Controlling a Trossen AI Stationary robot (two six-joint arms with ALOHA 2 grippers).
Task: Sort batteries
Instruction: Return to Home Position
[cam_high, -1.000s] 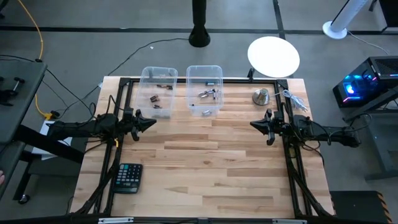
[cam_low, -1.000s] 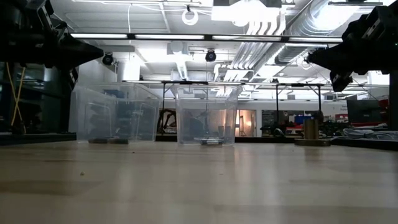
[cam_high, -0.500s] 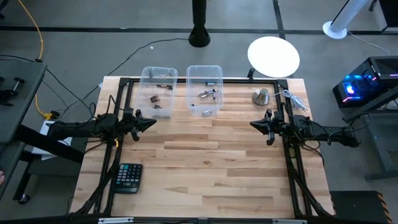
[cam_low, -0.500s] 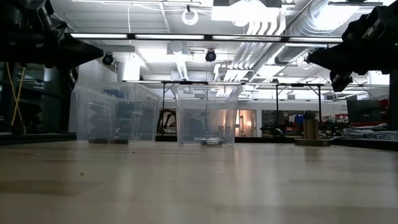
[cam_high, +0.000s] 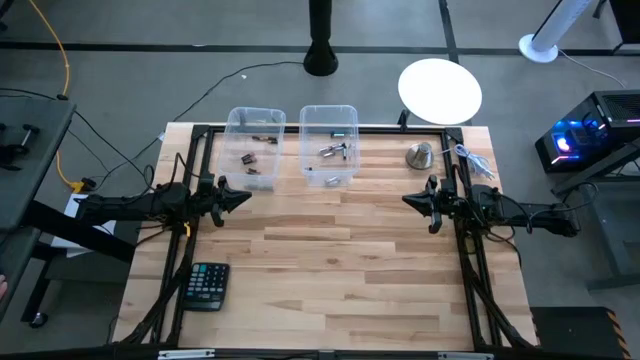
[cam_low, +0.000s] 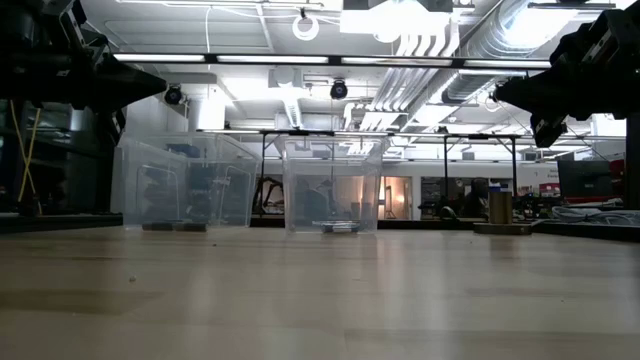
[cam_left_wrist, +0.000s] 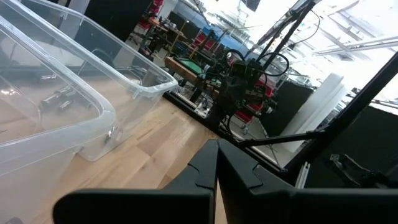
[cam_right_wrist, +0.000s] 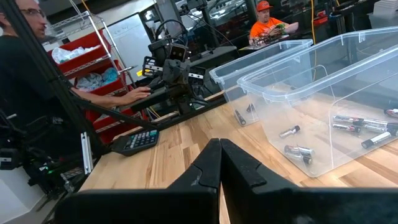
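Several dark batteries (cam_high: 255, 157) lie on the floor of the left clear bin (cam_high: 254, 147) at the table's far side. Several silvery batteries (cam_high: 334, 152) lie in the right clear bin (cam_high: 329, 145); they also show in the right wrist view (cam_right_wrist: 348, 127). My left gripper (cam_high: 244, 198) is shut and empty above the table's left side, just near of the left bin. My right gripper (cam_high: 407, 200) is shut and empty above the table's right side. Both are raised off the table, as the low view shows (cam_low: 150, 85) (cam_low: 505, 92).
A black calculator (cam_high: 206, 285) lies at the near left. A round silver bell-shaped object (cam_high: 419, 154) and a cable (cam_high: 472, 160) lie at the far right. Bare wood lies between the arms (cam_high: 330, 240). People show beyond the table in the right wrist view (cam_right_wrist: 267, 25).
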